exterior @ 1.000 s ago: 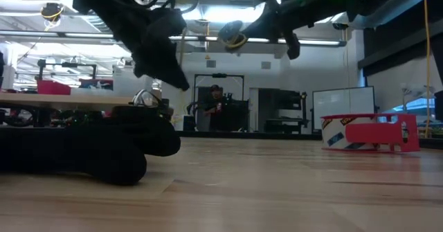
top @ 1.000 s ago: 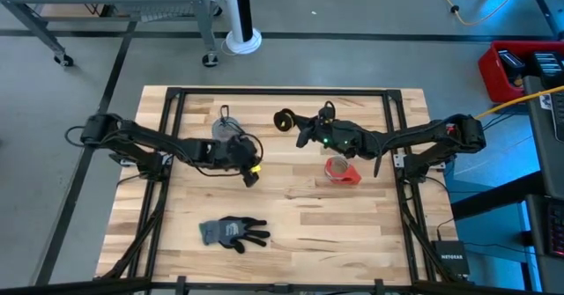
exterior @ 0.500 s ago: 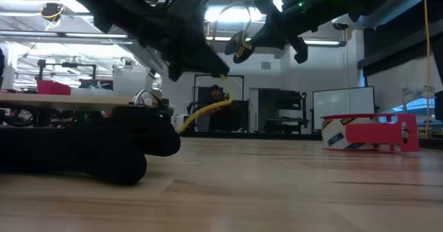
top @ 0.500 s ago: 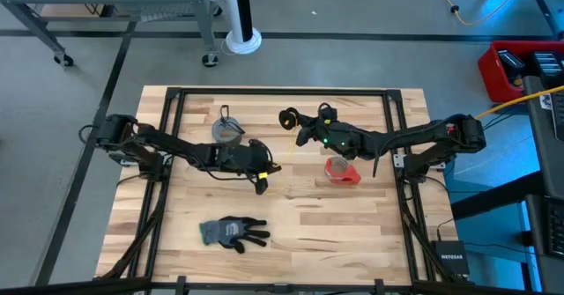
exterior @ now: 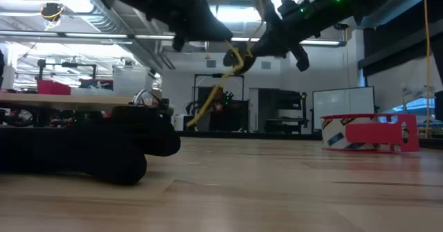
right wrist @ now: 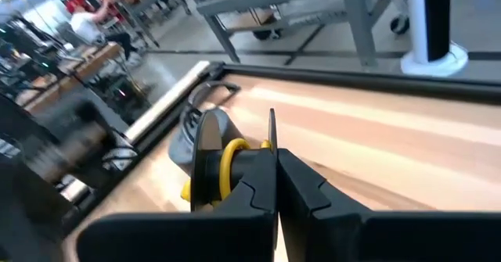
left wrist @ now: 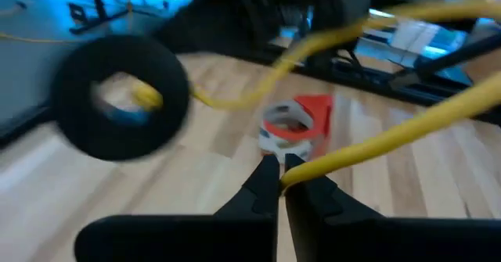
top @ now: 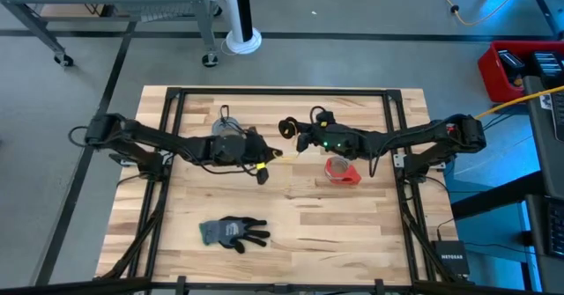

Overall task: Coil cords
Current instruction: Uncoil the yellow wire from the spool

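The yellow cord runs between my two grippers above the table's middle. It is partly wound on a black reel, which also shows in the left wrist view. My left gripper is shut on the cord's free stretch. My right gripper is shut at the reel, where yellow turns show. In the low view a slack length of the cord hangs below the grippers. I cannot pick out a separate black cord. My left gripper pinches the yellow cord between its two fingertips, and the fingers lie across it. The cord leaves the fingers toward the reel, lifted clear of the table. My right gripper is shut on the black reel's edge, coming level from the table's right. My own fingers hide the exact place of contact. The reel is held clear of the table.
A grey container with a black loop lies just beyond my left gripper. A red tape roll lies under my right arm and shows in the low view. A dark glove lies near the front edge, in front of my left gripper.
My left gripper has gone toward the table's right, then up and toward the reel, carrying the yellow cord. The cord now stretches from its fingers to the reel, and a slack length hangs below, lifted off the table.
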Available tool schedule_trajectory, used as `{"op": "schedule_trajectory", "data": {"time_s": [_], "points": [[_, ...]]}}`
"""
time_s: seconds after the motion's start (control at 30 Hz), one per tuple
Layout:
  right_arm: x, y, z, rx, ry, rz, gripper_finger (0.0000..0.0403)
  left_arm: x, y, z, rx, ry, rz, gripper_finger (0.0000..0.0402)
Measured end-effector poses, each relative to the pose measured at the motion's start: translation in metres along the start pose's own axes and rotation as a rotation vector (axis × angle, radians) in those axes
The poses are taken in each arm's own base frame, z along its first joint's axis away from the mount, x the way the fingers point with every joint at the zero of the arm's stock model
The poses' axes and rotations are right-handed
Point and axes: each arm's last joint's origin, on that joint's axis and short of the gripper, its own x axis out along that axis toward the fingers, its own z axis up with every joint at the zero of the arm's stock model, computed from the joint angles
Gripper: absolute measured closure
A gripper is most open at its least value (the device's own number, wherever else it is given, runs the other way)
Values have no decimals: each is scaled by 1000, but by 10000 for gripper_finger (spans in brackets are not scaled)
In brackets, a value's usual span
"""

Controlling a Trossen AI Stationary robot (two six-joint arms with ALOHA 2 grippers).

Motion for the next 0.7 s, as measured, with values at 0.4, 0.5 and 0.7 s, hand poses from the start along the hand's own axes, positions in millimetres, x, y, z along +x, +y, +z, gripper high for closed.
{"op": "schedule_trajectory", "data": {"time_s": [0.4,0.5,0.7], "points": [[0,-2,0,-5,-13,-35,402,-40,2,8,-71,97,2,401],[0,-2,-1,-8,-9,-39,402,-49,4,15,-77,58,20,401],[0,-3,-2,-16,4,-49,402,-71,10,32,-90,-47,62,401]]}}
